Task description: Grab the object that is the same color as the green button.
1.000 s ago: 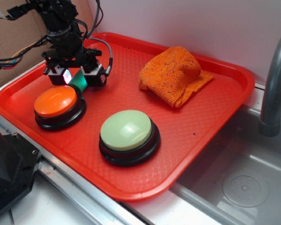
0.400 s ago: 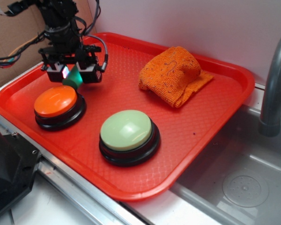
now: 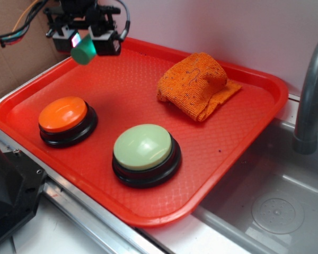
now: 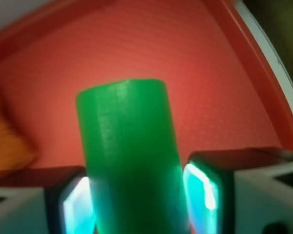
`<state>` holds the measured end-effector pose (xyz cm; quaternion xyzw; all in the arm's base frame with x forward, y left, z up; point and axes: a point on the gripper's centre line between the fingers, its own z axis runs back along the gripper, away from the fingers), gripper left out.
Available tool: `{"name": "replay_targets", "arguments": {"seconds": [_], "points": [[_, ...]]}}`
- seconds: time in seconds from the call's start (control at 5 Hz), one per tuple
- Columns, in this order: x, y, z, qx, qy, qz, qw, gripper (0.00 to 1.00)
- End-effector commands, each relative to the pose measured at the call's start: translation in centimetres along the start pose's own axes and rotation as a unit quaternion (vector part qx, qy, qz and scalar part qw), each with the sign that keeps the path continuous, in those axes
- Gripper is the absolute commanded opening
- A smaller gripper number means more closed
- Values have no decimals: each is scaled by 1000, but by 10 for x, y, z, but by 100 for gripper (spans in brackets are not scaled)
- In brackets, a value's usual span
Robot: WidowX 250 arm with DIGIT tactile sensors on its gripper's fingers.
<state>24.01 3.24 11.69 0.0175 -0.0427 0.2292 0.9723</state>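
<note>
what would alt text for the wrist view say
A green cylinder fills the centre of the frame, clamped between two fingers whose pads glow teal. Behind it lies the blurred red tray, with an orange cloth at the left edge.

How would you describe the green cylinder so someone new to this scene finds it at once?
Start at the red tray and look above its far-left corner, where the black gripper hangs in the air. The green cylinder is clamped between its fingers, clear of the tray. It is darker and far narrower than the pale green button.
</note>
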Motion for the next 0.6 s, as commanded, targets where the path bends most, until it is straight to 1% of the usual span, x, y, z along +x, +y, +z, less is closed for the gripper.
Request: {"name": "replay_targets", "arguments": {"seconds": [0.0, 0.2, 0.4], "points": [[-23, -44, 63, -52, -34, -93, 994, 0], [-31, -52, 66, -72, -30, -102, 992, 0], [-32, -42, 65, -61, -25, -83, 994, 0]]}}
